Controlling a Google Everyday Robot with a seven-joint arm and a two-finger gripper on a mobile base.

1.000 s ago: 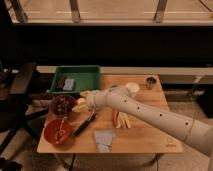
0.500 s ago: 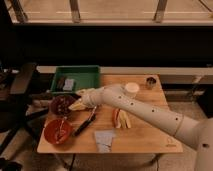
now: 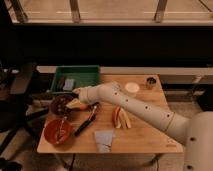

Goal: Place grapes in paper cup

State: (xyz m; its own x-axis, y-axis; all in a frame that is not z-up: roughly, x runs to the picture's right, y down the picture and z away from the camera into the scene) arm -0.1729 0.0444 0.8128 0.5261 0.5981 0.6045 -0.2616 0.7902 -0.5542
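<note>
The grapes [image 3: 61,103] are a dark reddish-purple cluster lying in a dark bowl [image 3: 54,109] at the table's left side. My gripper [image 3: 75,102] is at the end of the white arm, which stretches in from the right. It hovers at the right edge of the grapes, open, with nothing visibly between its fingers. The paper cup [image 3: 132,89] stands upright and white at the back of the table, well to the right of the gripper. The arm hides part of the table between them.
A green tray [image 3: 77,78] sits at the back left. A red bowl [image 3: 57,131] is at the front left, dark utensils [image 3: 86,122] beside it. Sliced fruit [image 3: 121,117], a grey napkin [image 3: 104,139] and a small metal cup [image 3: 151,82] also lie on the wooden table [image 3: 150,140].
The arm has swung a little to the left, with the gripper still near the edge of the grapes.
</note>
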